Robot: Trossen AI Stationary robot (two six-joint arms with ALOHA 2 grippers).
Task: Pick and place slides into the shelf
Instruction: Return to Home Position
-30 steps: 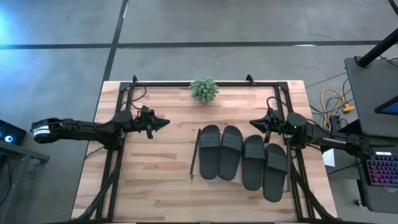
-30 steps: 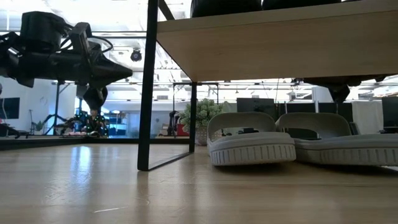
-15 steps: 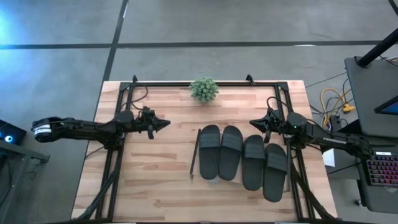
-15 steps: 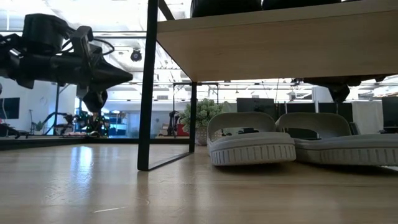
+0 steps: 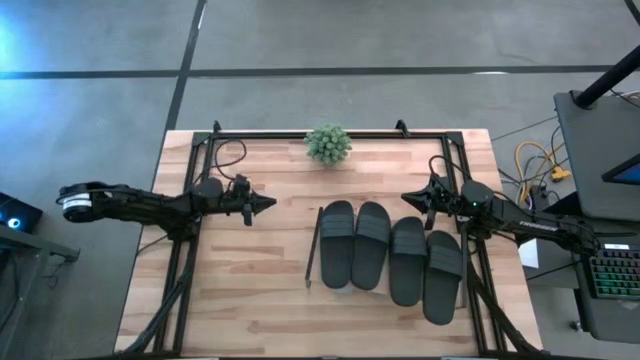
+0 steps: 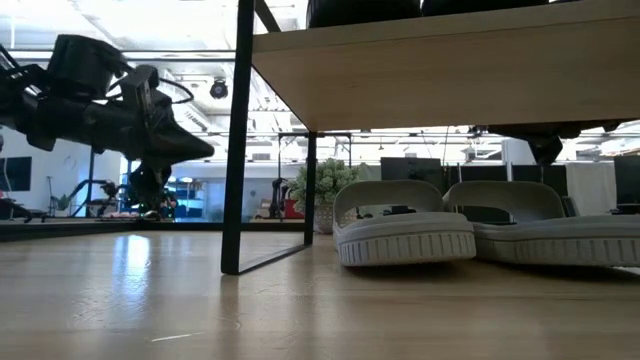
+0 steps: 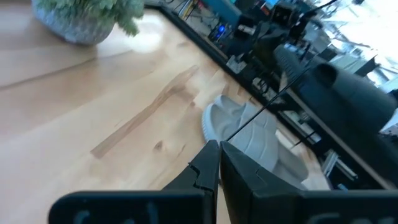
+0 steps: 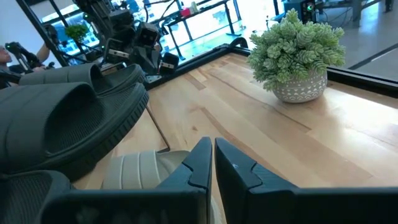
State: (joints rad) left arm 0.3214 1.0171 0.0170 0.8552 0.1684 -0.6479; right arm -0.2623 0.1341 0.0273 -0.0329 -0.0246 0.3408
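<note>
Since four black slides [image 5: 391,250] lie on the shelf [image 6: 440,75] and two grey slides [image 6: 405,236] sit beneath it, one risk remains: the right gripper [image 5: 405,200], pinched closed and empty like the left gripper [image 5: 263,202], hovers near the black slides, and a careless swing could knock one askew.
</note>
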